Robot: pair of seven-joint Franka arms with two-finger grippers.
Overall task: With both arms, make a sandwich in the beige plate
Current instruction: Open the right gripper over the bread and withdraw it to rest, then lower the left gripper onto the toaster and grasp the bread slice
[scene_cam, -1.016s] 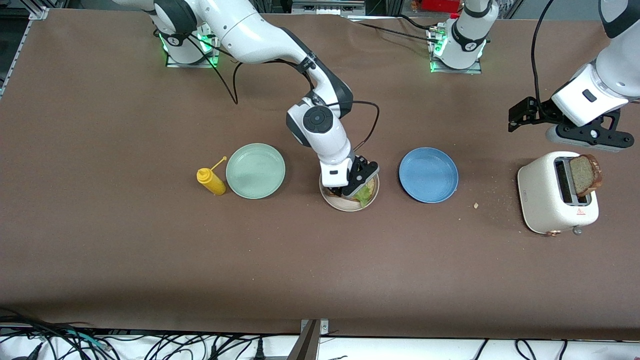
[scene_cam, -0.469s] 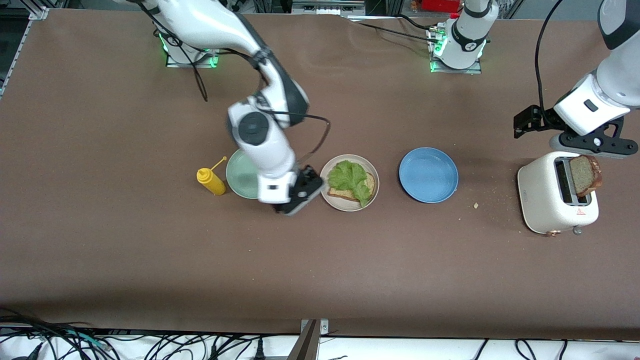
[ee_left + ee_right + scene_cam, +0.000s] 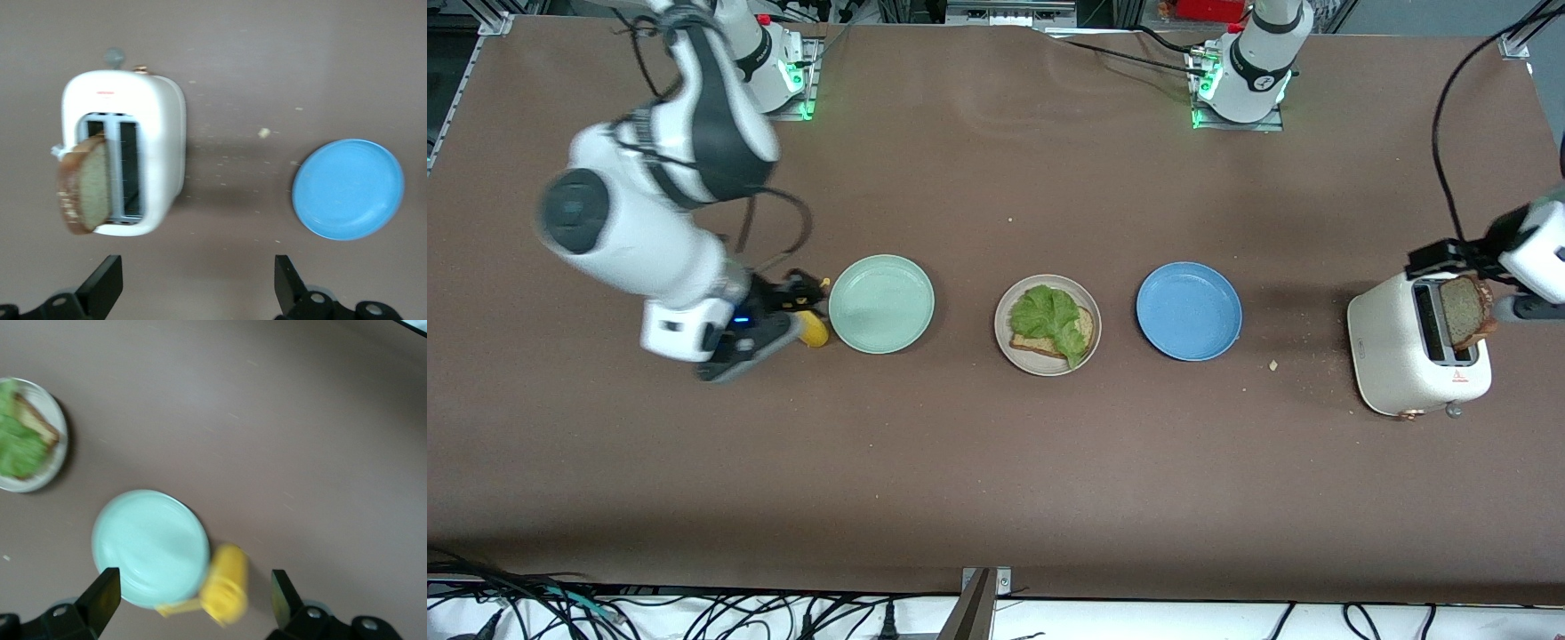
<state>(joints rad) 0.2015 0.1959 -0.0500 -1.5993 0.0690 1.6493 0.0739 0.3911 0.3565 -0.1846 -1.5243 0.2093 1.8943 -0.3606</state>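
On the round, shallow beige plate [image 3: 1005,342], mid-counter between 2 other plates, 1 square crusted bread slice [image 3: 1040,343] lies flat under ruffled lettuce [image 3: 1049,316]. The right gripper [image 3: 190,603] over the mustard bottle [image 3: 809,326] and the left gripper [image 3: 197,283] beside the toaster [image 3: 1400,356] are held with jaws released.

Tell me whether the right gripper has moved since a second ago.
Yes. The right gripper left the beige plate, passed the mint plate, and is now open over the yellow bottle.
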